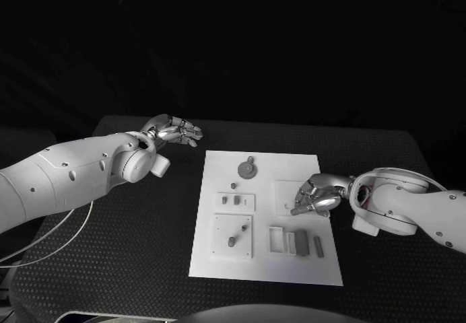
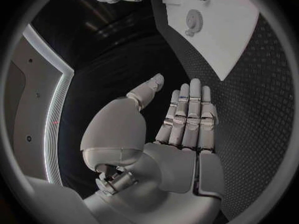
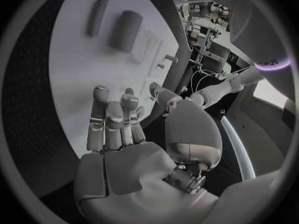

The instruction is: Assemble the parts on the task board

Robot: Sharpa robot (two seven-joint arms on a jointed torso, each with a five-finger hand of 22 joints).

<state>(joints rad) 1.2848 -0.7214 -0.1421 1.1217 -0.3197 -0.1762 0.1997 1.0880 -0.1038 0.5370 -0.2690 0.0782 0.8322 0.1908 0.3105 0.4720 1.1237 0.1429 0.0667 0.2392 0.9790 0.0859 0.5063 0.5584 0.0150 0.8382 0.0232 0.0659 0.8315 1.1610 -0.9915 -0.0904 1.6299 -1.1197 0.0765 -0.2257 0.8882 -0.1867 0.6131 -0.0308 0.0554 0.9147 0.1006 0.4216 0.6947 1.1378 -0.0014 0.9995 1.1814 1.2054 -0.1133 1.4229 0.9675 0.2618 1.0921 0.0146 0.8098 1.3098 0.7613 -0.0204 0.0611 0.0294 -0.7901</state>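
The white task board (image 1: 264, 262) lies in the middle of the table. On it are a round grey gear-like part (image 1: 248, 168), small pegs (image 1: 232, 200), a peg (image 1: 232, 240) standing in a square plate, and a grey block (image 1: 301, 242) beside a thin rod (image 1: 318, 245). My right hand (image 1: 316, 196) hovers over the board's right edge with its fingers (image 3: 107, 122) apart and nothing in them; the block (image 3: 126, 30) and rod (image 3: 96, 16) lie on the near side of them. My left hand (image 1: 175, 130) is off the board's far left corner, flat and empty (image 2: 184, 119).
The black table (image 1: 136, 229) stretches out on both sides of the board. Its far edge runs behind my left hand. In the left wrist view the board (image 2: 230, 40) and its gear (image 2: 194, 20) lie ahead of the fingers.
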